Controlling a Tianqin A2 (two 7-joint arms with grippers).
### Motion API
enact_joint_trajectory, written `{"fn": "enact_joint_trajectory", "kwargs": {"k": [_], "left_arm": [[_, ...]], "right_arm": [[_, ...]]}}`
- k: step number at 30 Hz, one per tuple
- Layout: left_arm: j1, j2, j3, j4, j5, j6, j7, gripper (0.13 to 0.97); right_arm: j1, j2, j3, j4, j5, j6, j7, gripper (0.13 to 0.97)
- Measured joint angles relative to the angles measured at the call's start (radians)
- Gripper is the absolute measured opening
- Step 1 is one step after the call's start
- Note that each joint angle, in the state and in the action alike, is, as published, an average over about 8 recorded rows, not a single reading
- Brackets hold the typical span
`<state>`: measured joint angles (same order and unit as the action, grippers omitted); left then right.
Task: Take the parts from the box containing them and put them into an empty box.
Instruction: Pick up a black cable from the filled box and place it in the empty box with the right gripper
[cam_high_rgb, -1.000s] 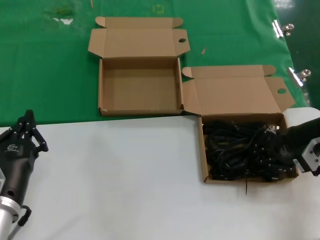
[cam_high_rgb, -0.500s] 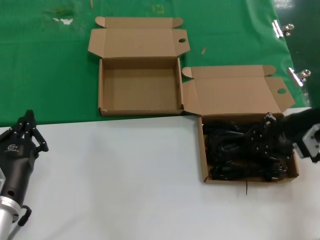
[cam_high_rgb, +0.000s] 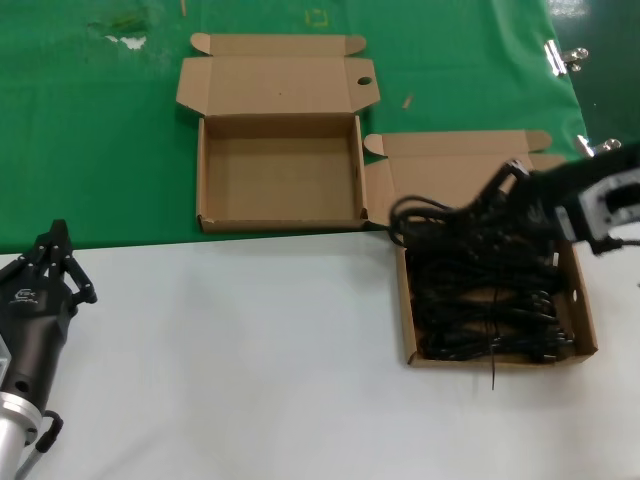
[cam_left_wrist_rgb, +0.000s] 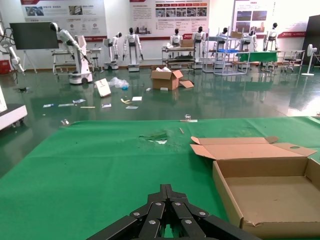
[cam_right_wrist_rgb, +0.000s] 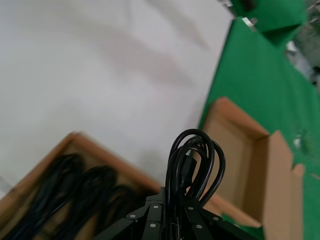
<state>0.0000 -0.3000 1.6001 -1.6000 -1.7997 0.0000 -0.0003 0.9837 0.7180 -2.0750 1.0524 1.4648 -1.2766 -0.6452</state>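
Note:
The box containing the parts (cam_high_rgb: 583, 303) sits at the right, holding several black cable bundles (cam_high_rgb: 480, 320). My right gripper (cam_high_rgb: 508, 192) is shut on one black cable bundle (cam_high_rgb: 440, 222) and holds it above the box's far edge, its loop hanging out to the left. In the right wrist view the held cable's loop (cam_right_wrist_rgb: 192, 155) sticks out past the gripper (cam_right_wrist_rgb: 175, 194), with the cable box (cam_right_wrist_rgb: 75, 142) below. The empty box (cam_high_rgb: 278, 170) lies open on the green mat, also in the left wrist view (cam_left_wrist_rgb: 270, 195). My left gripper (cam_high_rgb: 58, 242) is parked at the lower left, shut and empty.
Both boxes have their flap lids (cam_high_rgb: 278, 82) folded open towards the far side. The green mat (cam_high_rgb: 100, 130) covers the far half of the table and the white tabletop (cam_high_rgb: 230, 350) the near half. Metal clips (cam_high_rgb: 565, 58) sit at the mat's right edge.
My right gripper has risen out of the cable box and moved left and farther away, lifting one cable bundle with it. The left arm has not moved.

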Motion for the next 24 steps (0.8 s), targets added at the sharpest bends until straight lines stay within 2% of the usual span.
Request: {"fn": "enact_joint_trajectory", "kwargs": {"k": [6, 12, 18, 24], "left_arm": [[0.0, 0.0, 0.0, 0.0, 0.0, 0.0, 0.0, 0.14], [0.0, 0.0, 0.0, 0.0, 0.0, 0.0, 0.0, 0.14], [0.0, 0.0, 0.0, 0.0, 0.0, 0.0, 0.0, 0.14], [0.0, 0.0, 0.0, 0.0, 0.0, 0.0, 0.0, 0.14]], "right_arm": [[0.051, -0.079, -0.009, -0.04, -0.007, 0.04, 0.031, 0.171], [0.112, -0.19, -0.031, -0.154, -0.031, 0.11, -0.012, 0.171], [0.187, -0.321, -0.048, -0.346, -0.044, 0.175, -0.108, 0.171], [0.274, -0.462, -0.042, -0.605, -0.038, 0.246, -0.258, 0.171]]}}
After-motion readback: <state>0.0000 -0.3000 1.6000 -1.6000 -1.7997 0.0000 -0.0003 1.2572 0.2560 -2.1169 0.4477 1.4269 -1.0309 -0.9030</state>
